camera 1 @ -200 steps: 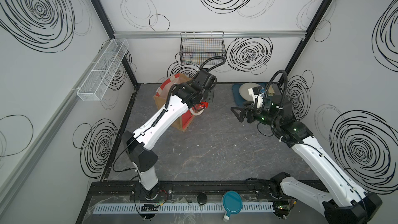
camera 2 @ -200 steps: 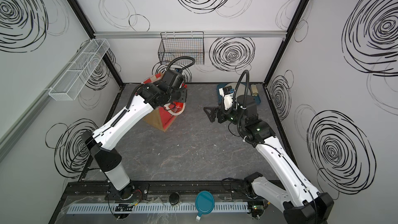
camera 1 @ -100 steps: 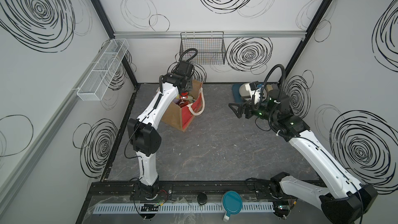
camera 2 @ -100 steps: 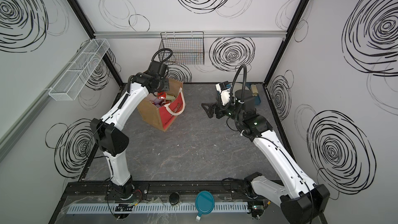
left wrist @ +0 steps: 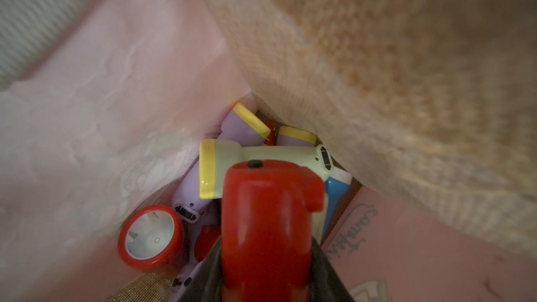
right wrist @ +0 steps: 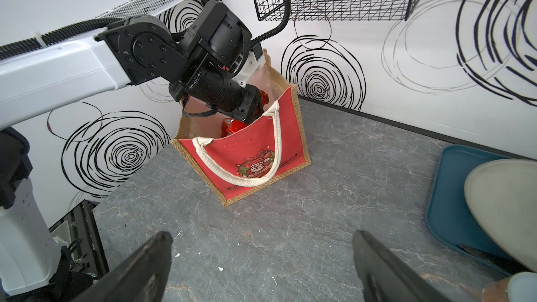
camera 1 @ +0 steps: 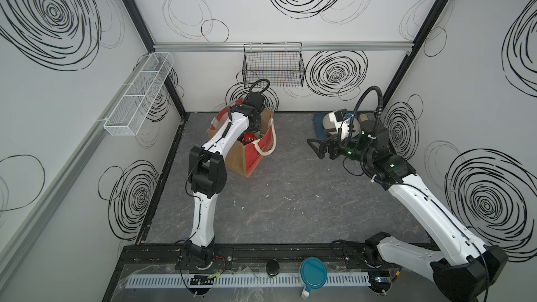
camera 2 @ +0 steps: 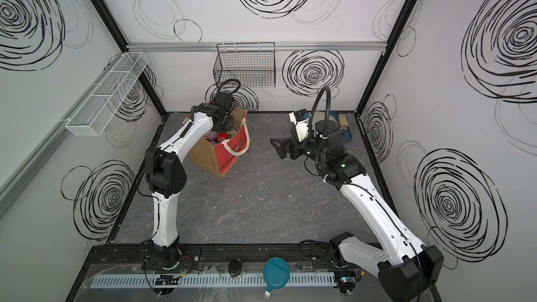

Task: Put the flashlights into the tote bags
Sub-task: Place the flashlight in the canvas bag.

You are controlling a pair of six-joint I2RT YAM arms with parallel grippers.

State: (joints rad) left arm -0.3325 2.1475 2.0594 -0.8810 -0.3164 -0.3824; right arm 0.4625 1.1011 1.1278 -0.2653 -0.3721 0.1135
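Observation:
The tote bag [camera 1: 252,156] [camera 2: 223,156], brown jute with red panels and cream handles, stands open at the back left. My left gripper [left wrist: 266,271] reaches down into its mouth, shut on a red flashlight [left wrist: 267,222]. Below it in the bag lie several flashlights: a pale green one with a yellow head [left wrist: 279,156], lilac ones [left wrist: 242,124], a red head [left wrist: 151,236] and a blue one [left wrist: 335,196]. The right wrist view shows the bag [right wrist: 250,164] with the left gripper [right wrist: 250,108] in it. My right gripper [camera 1: 318,148] [right wrist: 261,257] hangs open and empty over the floor, to the right of the bag.
A blue tray [camera 1: 318,129] with a pale rounded object [right wrist: 505,204] and a tan can [camera 2: 343,120] sits in the back right corner. A black wire basket [camera 1: 273,65] hangs on the back wall, a white mesh shelf [camera 1: 136,94] on the left wall.
My left arm has swung left from over the right side of the bag and dipped the red flashlight into its mouth. The right arm has shifted only slightly.

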